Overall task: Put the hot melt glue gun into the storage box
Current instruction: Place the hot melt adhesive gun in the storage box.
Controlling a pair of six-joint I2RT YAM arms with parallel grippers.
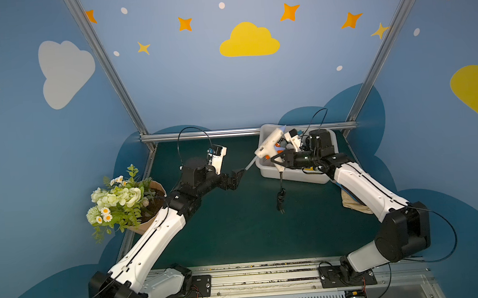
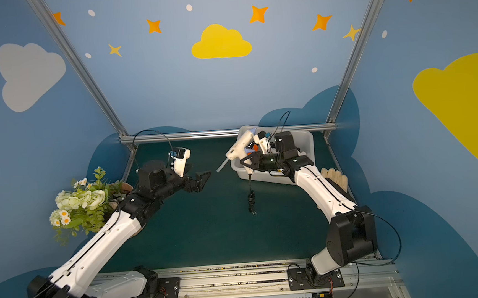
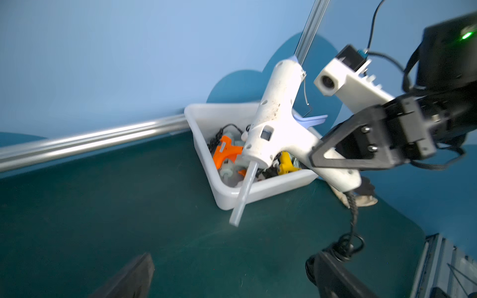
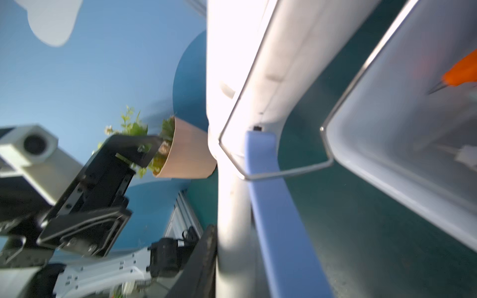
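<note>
Blue walls (image 1: 184,87) painted with clouds and stars are closing in a dark green desk (image 1: 237,227). At its left edge a bouquet of white artificial flowers (image 1: 117,197) in a tan pot (image 1: 160,191) is sitting clear of the work. The left tool (image 1: 235,178) is hovering with its fingers spread wide and gripping nothing. It is just beside the tip of the translucent glue stick (image 1: 249,164), which is poking from the rear of the white plastic hot melt glue gun (image 1: 267,143). The right tool (image 1: 277,160) is clamping that gun by its handle and holding it in the air above the near left corner of the pale grey-white rectangular plastic storage box (image 1: 291,177), not yet inside. Its black cord (image 1: 281,192) is dangling outside the box wall toward the desk. An orange glue gun (image 3: 227,152) and a yellow glue gun (image 3: 286,165) are already lying in the box. The held gun is looking light, hollow and stiff, with a smooth shell that is probably asking for a firm pinch. The handle is seeming the surest hold, while the stick and the trailing cord are threatening to catch on the rim
</note>
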